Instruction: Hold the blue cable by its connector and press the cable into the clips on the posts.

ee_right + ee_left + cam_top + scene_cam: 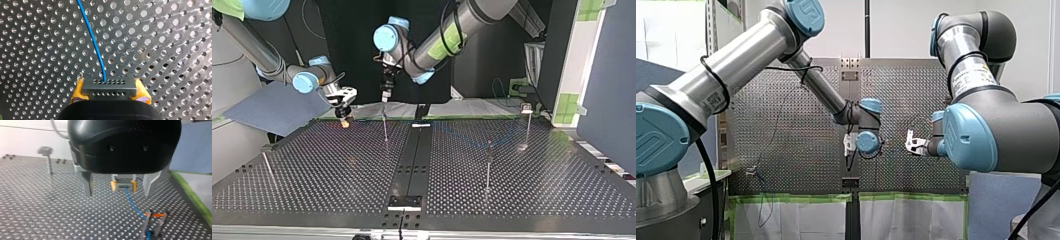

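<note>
The right gripper (109, 91) has its yellow pads clamped on the grey connector (110, 86), low over the perforated table (175, 37). The blue cable (93, 40) runs out of the connector's front face across the holes. The left gripper (118, 193) hangs well above the table, facing the connector, its metal fingers wide apart and holding nothing. Between the two, the cable reaches an orange clip (156, 215) on a post (150, 228); I cannot tell whether it is seated there. The worry, to my eye, is tension. The cable looks thin, and a pull along the table before it is pressed home could drag it out of that clip or bend the slim post. A sideways tug could also twist the connector in the pads, since they grip only its ends. Another post (488, 165) stands well apart, so loose cable may snag on the way there. The open left fingers could catch the cable once lowered
</note>
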Controlling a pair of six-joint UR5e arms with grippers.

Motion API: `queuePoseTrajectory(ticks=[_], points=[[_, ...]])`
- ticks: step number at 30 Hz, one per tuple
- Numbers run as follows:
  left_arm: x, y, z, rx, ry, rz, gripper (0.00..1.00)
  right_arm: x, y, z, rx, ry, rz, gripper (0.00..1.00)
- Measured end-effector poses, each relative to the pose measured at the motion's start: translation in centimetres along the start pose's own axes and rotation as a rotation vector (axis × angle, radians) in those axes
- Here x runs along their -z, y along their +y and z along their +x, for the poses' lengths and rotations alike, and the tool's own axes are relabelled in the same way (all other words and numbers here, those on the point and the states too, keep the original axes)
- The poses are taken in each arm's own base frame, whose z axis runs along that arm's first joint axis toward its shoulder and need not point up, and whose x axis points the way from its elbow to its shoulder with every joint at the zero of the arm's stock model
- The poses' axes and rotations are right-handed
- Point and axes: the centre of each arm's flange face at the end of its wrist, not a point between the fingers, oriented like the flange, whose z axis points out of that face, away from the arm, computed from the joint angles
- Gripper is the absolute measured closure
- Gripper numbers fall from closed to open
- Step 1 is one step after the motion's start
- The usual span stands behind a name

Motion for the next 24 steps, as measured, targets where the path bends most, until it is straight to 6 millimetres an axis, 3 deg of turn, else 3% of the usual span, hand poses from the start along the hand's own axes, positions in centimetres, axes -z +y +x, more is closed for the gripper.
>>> queuePoseTrajectory(ticks=[24], points=[[6.0, 5.0, -4.8, 0.09, 0.013, -0.086, 0.0, 0.1, 0.1, 0.0, -0.006, -0.001, -0.002, 1.0]])
